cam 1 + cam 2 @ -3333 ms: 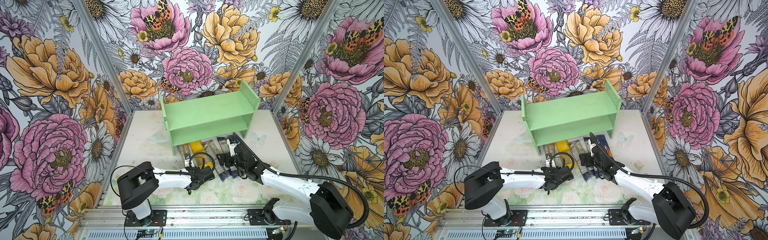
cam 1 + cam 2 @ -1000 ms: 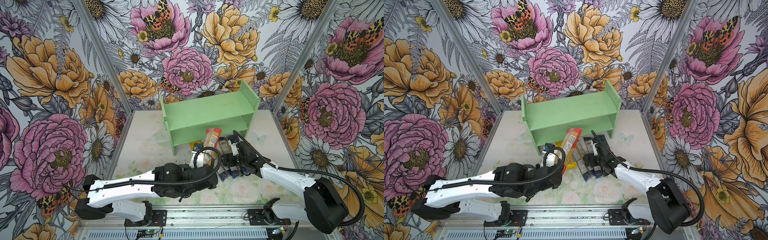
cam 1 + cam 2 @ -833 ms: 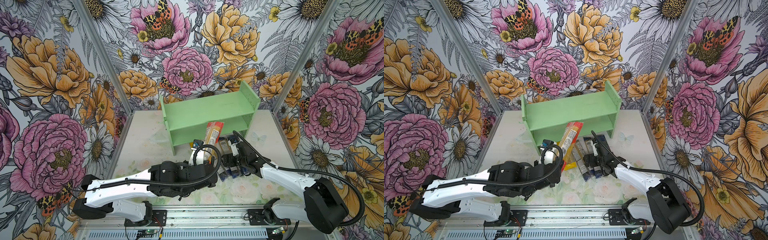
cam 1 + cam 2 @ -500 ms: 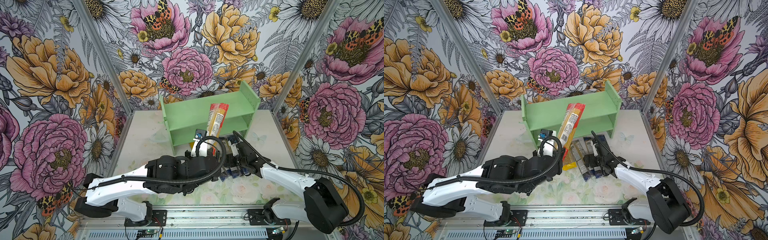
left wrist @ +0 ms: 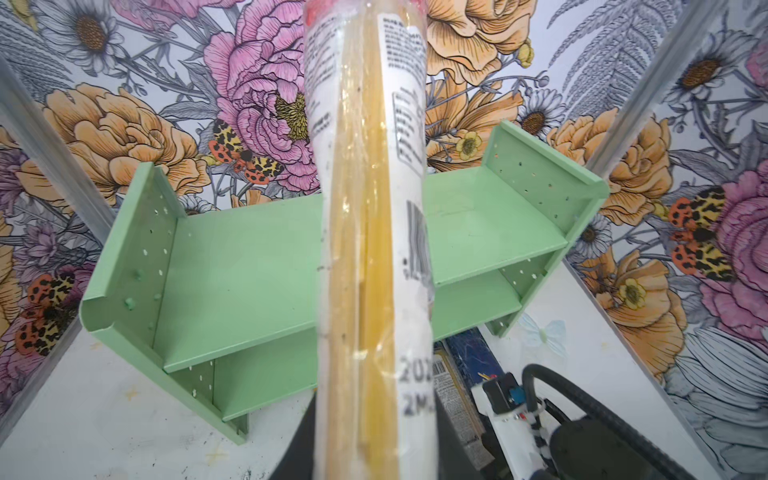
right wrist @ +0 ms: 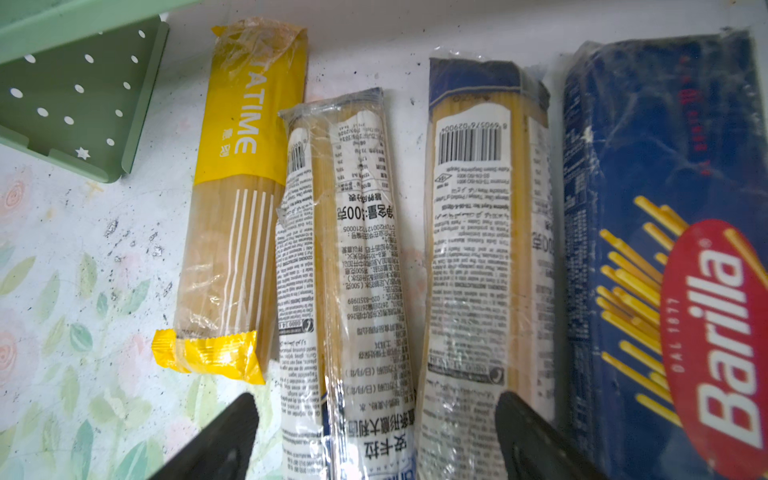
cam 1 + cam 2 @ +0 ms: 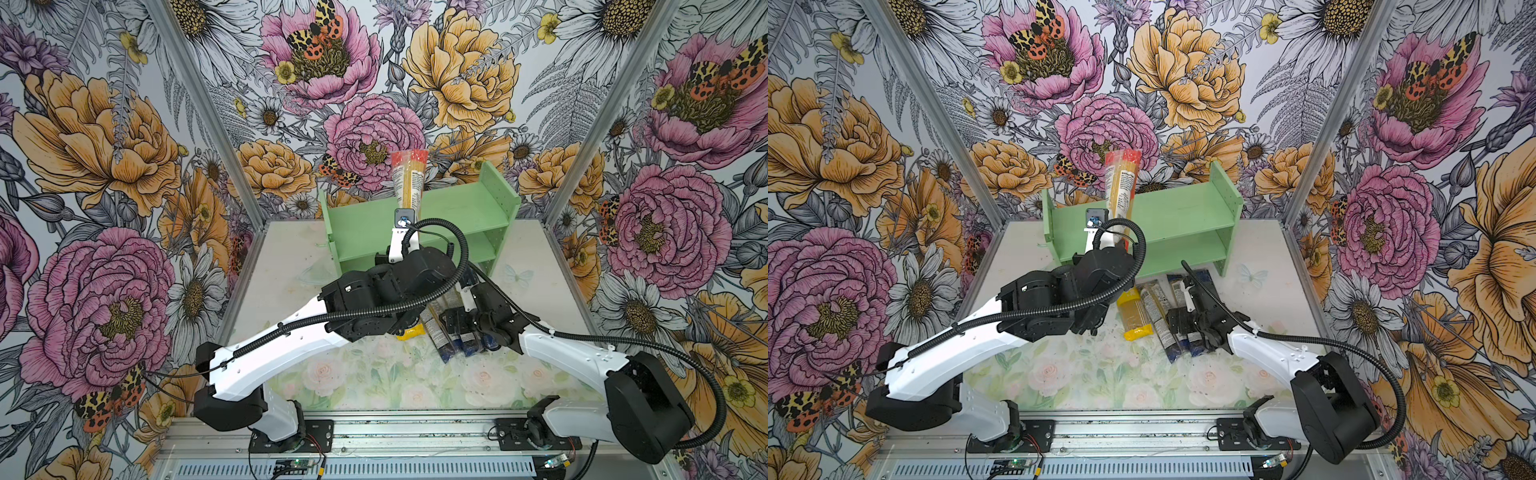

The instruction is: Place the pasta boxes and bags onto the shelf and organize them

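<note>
1. Mint-green metal shelf (image 7: 469,208): two tiers, with peg holes drilled in the side panels. It stands at the back of the table (image 7: 282,266) with its open front facing the arms.
2. Red-ended clear bag (image 7: 409,183): spaghetti, lifted off the table and held nearly upright in front of the shelf's middle. The red end is uppermost and rises past the shelf's top tier.
3. Left gripper (image 5: 374,444): pressed together on the lower end of the red-ended clear bag, just in front of the shelf. The bag hides most of its fingers.
4. Yellow bag (image 6: 232,208): flat on the table in front of the shelf, with one end near the shelf's foot.
5. First blue-ended clear bag (image 6: 345,270): flat beside the yellow bag, overlapping its edge, lengthwise toward the shelf.
6. Second blue-ended clear bag (image 6: 478,249): flat between the first and the box, lengthwise toward the shelf.
7. Dark blue Barilla box (image 6: 665,208): flat in front of the shelf, last in the row.
8. Right gripper (image 6: 376,405): jaws spread wide, low over the ends of both blue-ended clear bags farthest from the shelf. Contact with the wrap cannot be told.
</note>
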